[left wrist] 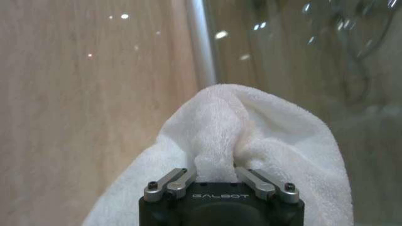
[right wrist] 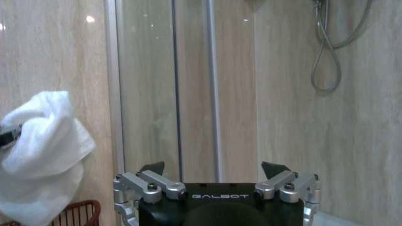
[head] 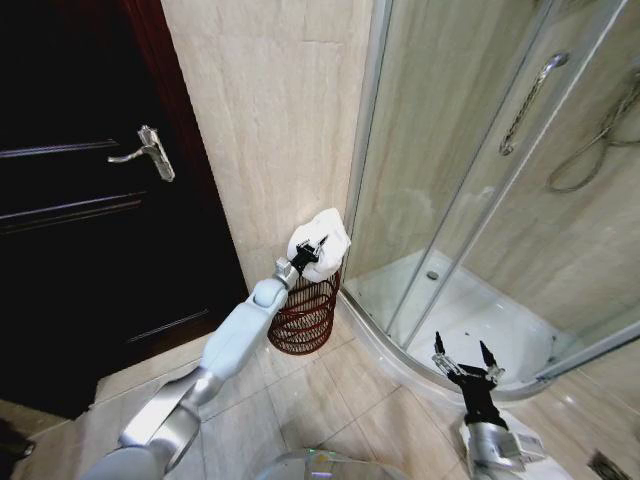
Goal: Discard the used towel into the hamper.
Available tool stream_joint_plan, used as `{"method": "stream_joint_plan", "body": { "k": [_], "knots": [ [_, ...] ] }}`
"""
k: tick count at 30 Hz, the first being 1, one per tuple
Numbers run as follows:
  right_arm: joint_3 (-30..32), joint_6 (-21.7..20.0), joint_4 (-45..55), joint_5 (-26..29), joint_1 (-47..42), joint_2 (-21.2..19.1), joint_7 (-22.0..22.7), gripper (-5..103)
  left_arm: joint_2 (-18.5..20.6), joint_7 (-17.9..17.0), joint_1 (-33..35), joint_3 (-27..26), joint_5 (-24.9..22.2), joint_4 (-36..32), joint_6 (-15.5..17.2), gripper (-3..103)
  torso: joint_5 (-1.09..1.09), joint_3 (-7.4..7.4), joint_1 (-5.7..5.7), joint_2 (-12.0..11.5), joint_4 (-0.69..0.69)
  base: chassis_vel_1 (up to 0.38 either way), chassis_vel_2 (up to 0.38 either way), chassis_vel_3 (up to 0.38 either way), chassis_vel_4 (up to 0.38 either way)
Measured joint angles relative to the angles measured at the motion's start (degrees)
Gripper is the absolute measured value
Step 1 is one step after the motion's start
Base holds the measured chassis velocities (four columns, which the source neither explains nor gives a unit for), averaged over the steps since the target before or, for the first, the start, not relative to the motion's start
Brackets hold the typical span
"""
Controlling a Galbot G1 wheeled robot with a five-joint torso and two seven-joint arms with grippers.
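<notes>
Clearly the left gripper [head: 312,249] is clamped on a bunched white towel [head: 322,243], which drapes around and below its fingers, directly above the wire hamper [head: 303,318] standing under it against the tiled wall. Whether the cloth hangs fully inside the rim is hard to judge; released off-centre, a trailing fold could catch the bars and slide outside. Farther right, the right gripper [head: 465,358] waits spread wide, empty, beside the shower enclosure [head: 480,200].
</notes>
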Motion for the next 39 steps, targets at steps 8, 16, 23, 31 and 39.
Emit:
{"method": "stream_joint_plan", "body": {
  "k": [8, 16, 23, 31, 39],
  "knots": [
    [0.49, 1.10, -1.20, 1.44, -0.04, -0.97, 0.29, 100, 0.47, 0.12, 2.58, -3.01, 7.01, 2.24, 1.24, 11, -0.01, 0.00, 0.00, 0.02, 0.02, 0.000, 0.000, 0.000, 0.000],
    [0.32, 0.66, -1.50, 1.50, 0.85, -1.06, 0.30, 100, 0.98, 0.92, 6.77, -2.92, 7.88, 0.84, 4.58, 22, -0.01, 0.01, 0.00, 0.03, 0.01, 0.000, 0.000, 0.000, 0.000],
    [0.68, 0.47, -1.28, 1.73, 0.84, -1.23, 0.34, 100, 1.92, 3.25, 8.14, -2.82, 8.33, -3.53, 12.91, 37, -0.01, 0.01, 0.00, 0.04, -0.01, 0.000, 0.000, 0.000, 0.000],
    [0.31, 0.79, -1.58, 1.81, 0.61, -0.94, 0.38, 100, 3.96, 8.46, 10.34, -3.25, 10.06, -11.83, 28.90, 76, -0.01, 0.01, 0.01, 0.04, 0.00, 0.000, 0.000, 0.000, 0.000],
    [0.33, 1.36, -1.33, 2.09, -0.01, -0.91, 0.50, 100, 4.38, 1.63, 14.60, -5.24, 5.70, -15.40, 20.76, 99, -0.02, 0.02, 0.01, 0.05, 0.00, 0.000, 0.000, 0.000, 0.000]
  ]
}}
